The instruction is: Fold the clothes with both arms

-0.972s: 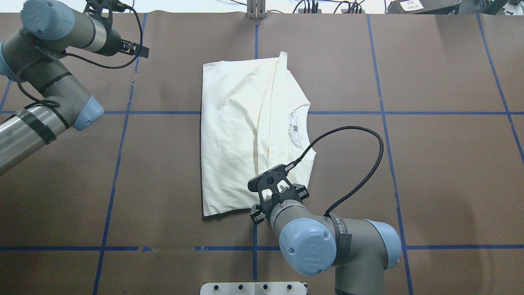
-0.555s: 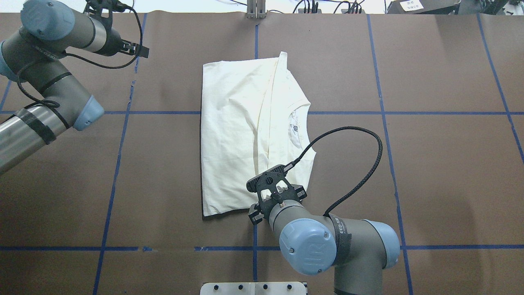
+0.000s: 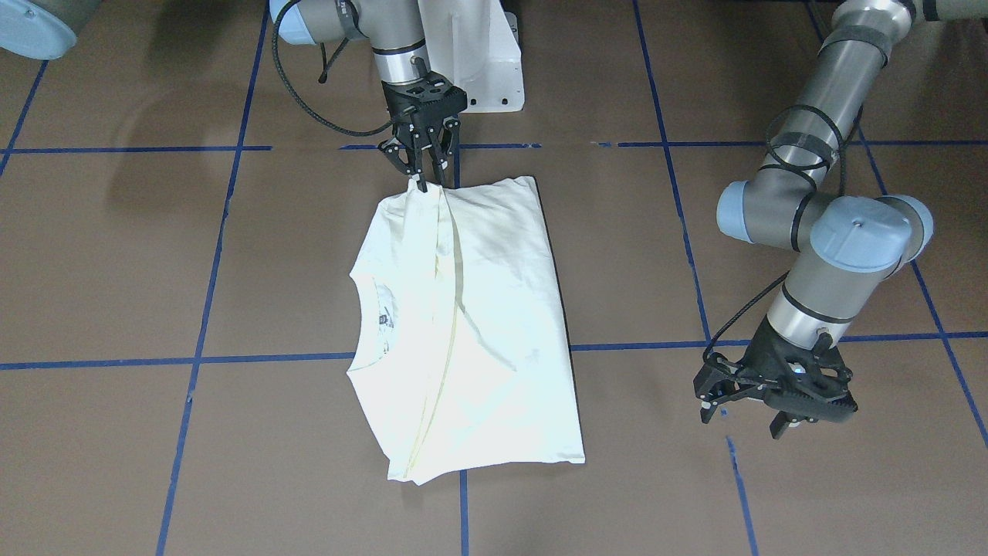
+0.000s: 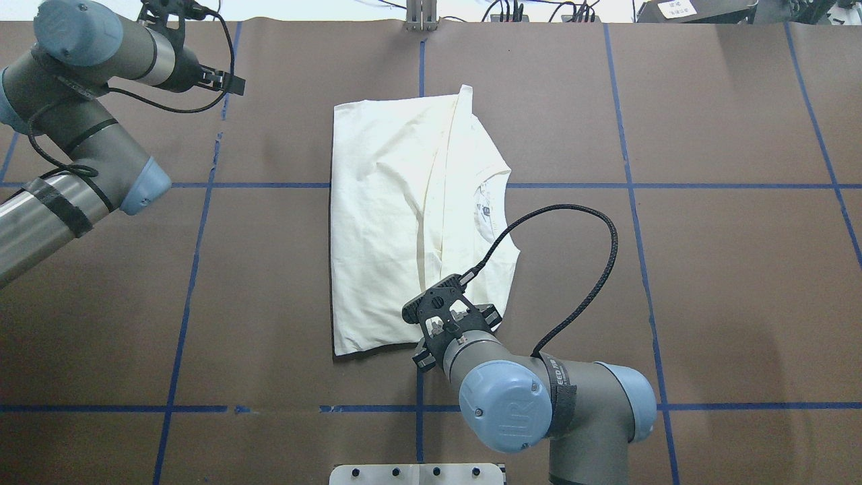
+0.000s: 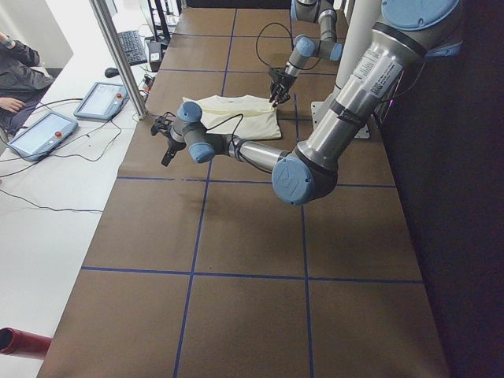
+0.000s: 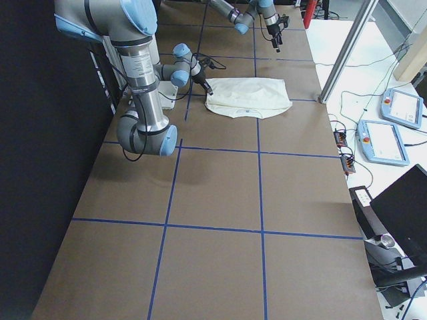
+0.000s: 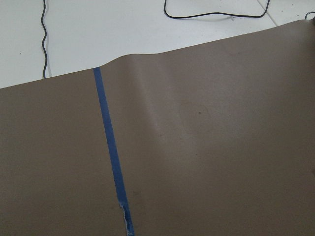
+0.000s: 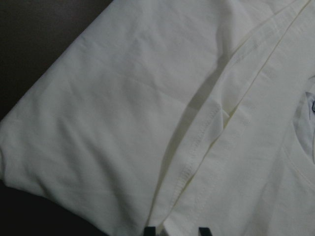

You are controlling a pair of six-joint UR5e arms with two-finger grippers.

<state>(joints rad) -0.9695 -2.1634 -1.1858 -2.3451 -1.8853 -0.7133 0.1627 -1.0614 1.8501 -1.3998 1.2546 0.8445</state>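
**Right tool on the near hem, left tool far off: risk of a lopsided fold**

The T-shirt (image 4: 390,222) lies folded lengthwise in the middle of the counter (image 4: 707,303), collar toward my right. My right tool (image 3: 421,179) stands on its robot-side edge with the fingers drawn narrow. In the wrist view the fingertips (image 8: 150,230) straddle a stitched fold seam, and from the front the cloth rises to a small peak at them, so I judge it is still closing around the fabric. My left tool (image 3: 742,426) hangs spread wide over bare counter near the far left corner, well apart from the shirt.

What worries me:
- The pinch may catch only the top layer, so a lift would peel the fold open.
- With only one point held, the shirt could drag and skew across the counter.
- The right arm's cable (image 4: 606,269) loops over the collar side and could snag the cloth.

Against a second ago, the right tool has crept slightly toward the robot-side edge and to my left, and the cable loop has pulled in. The shirt's outline and the left arm look unchanged
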